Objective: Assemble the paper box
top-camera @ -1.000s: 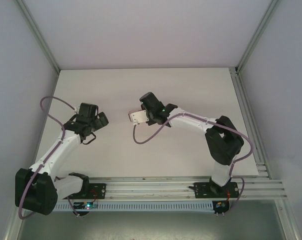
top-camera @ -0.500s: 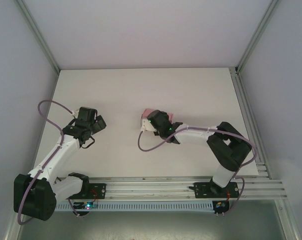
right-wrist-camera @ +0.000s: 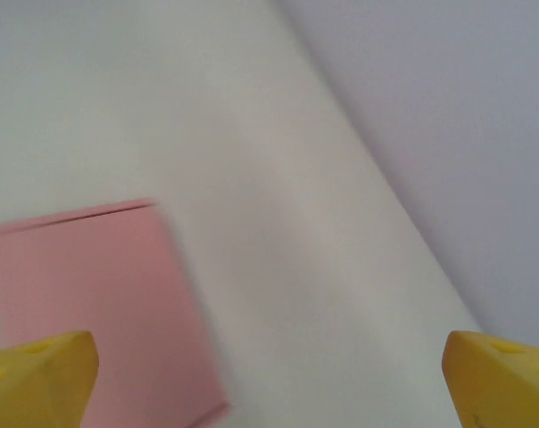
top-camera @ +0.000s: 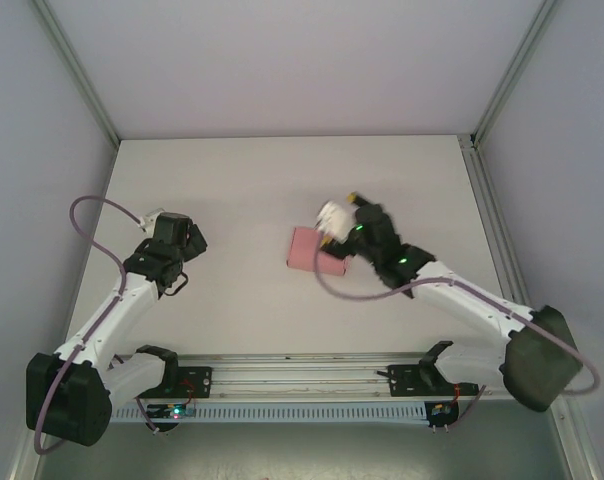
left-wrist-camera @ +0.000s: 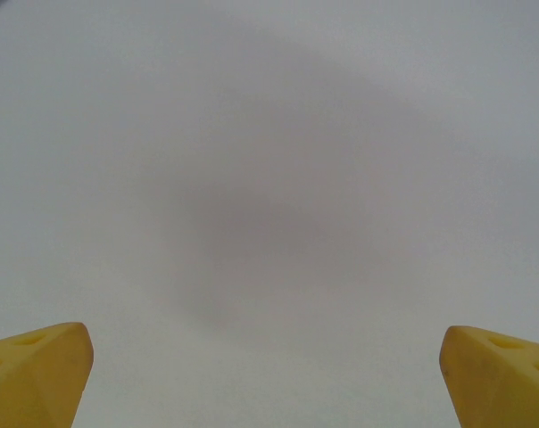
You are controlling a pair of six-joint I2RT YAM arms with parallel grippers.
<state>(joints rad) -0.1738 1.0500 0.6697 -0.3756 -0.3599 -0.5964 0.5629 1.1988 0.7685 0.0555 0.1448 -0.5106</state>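
Small pale-pink card box point(top-camera: 313, 250) lies flat near the middle of the white tabletop point(top-camera: 232, 180), just left of the right gripper point(top-camera: 337, 212) and held by neither tool.

In the right wrist view the box point(right-wrist-camera: 91, 303) sits low and to the left. The left yellow fingertip point(right-wrist-camera: 37, 374) overlaps its near edge in the blurred picture, so contact cannot be told. That gripper's fingers are spread wide with nothing between them. The left gripper point(left-wrist-camera: 269, 374) stands well apart on the table's left side, its fingers equally wide over bare surface. Bare tabletop surrounds the box on every side, with the grey walls point(top-camera: 282, 70) and the aluminium side rail point(top-camera: 497, 250) well away.
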